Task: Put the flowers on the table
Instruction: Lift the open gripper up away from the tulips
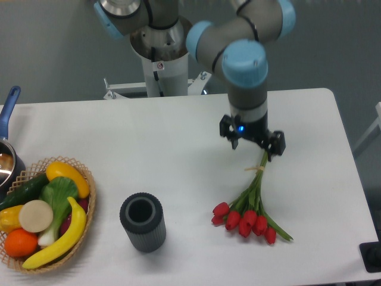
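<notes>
The flowers [249,210] are a tied bunch of red tulip buds on long green stems. They lie at the right front of the white table [178,137], buds towards the front and stems pointing back. My gripper [252,138] is directly over the upper end of the stems. Its black body hides the stem tips, but I can see that the fingers are wide open and well above the stems.
A dark grey ribbed cylinder vase [142,221] stands upright left of the flowers. A wicker basket [89,205] of fruit and vegetables sits at the front left. A pot with a blue handle [8,119] is at the left edge. The arm's base [159,53] is behind the table.
</notes>
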Available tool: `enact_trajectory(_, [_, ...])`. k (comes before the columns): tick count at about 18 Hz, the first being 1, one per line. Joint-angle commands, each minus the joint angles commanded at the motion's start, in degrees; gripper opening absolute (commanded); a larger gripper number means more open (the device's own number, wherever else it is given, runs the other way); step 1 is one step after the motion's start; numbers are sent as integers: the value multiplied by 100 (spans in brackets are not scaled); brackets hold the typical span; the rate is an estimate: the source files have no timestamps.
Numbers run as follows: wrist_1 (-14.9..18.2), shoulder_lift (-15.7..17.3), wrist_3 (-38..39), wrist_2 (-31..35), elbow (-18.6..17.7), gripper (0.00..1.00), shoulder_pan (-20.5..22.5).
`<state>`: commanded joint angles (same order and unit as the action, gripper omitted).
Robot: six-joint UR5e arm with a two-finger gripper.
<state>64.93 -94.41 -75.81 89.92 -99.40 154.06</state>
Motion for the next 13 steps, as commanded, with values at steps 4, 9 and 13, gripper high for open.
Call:
enact_trajectory(4, [687,554,-1319,-185,0,100,659])
enact_trajectory(9, [1118,907,-2332,-413,44,100,1284])
enact_trajectory(13, [1154,986,-2350,-739,27,100,1478])
